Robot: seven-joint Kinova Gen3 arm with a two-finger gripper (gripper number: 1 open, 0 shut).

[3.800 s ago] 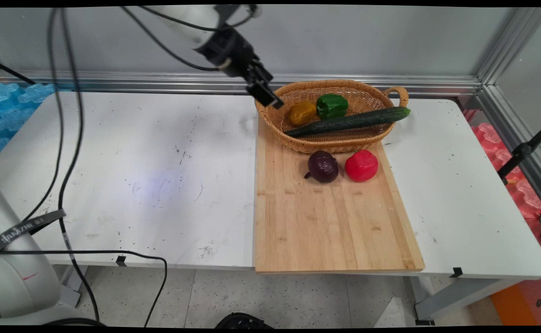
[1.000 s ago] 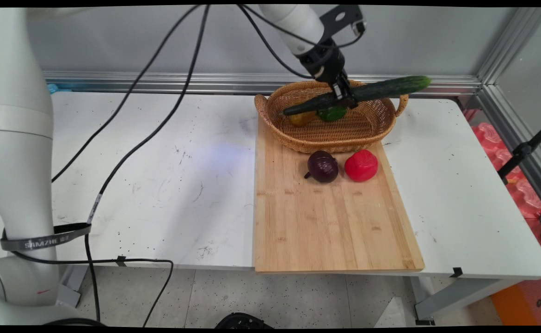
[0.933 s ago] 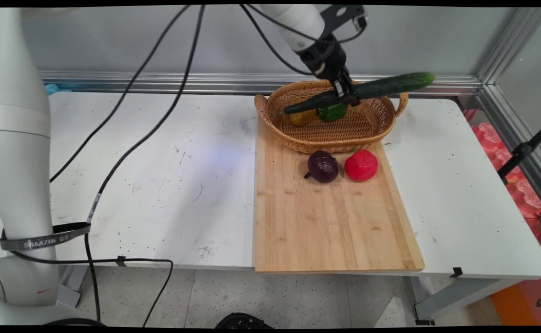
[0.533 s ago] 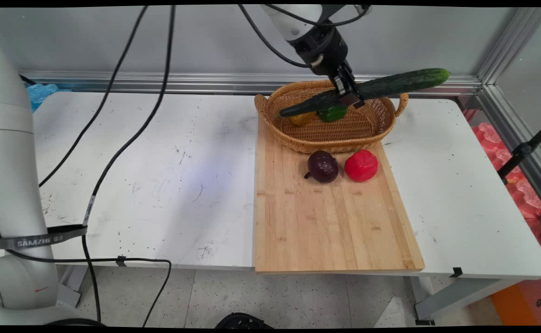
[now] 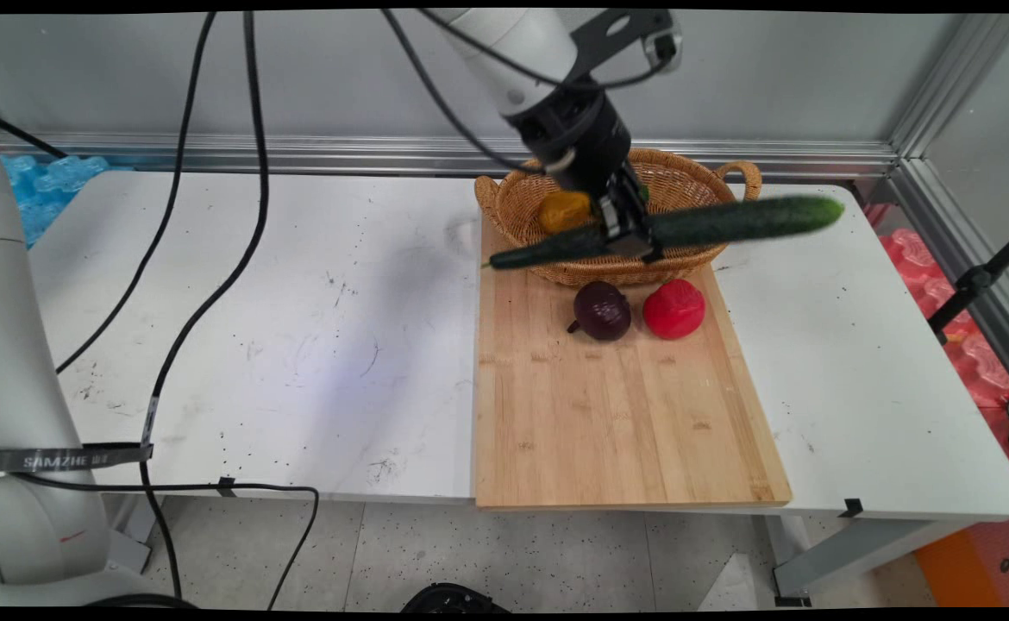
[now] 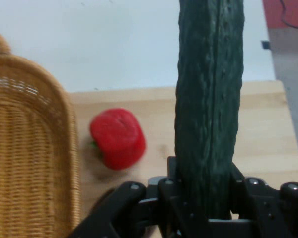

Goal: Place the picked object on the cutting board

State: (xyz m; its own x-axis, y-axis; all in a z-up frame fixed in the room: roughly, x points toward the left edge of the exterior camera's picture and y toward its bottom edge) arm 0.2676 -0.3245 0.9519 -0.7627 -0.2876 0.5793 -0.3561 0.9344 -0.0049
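Gripper (image 5: 629, 233) clamped on a cucumber (image 5: 729, 222), held in the air.
The cucumber lies nearly level over the near rim of the basket (image 5: 701, 187), above the board's (image 5: 617, 414) far end. A yellow pepper (image 5: 563, 210) sits in the basket; an onion (image 5: 602, 310) and red pepper (image 5: 673, 308) rest just beyond its rim on the board.

White table (image 5: 297, 285): top scuffed, with dark specks and scratch marks; small black tabs on its near edge. Grey wall (image 5: 772, 78) behind it, plain, with an aluminium rail (image 5: 297, 153) running along its foot. Aluminium frame post (image 5: 944, 86) rises at the right rear corner. Floor (image 5: 513, 552): pale speckled tile. Blue foam mats (image 5: 17, 194) at far left, pink foam mats (image 5: 979, 345) at right. Light even, shadows soft.
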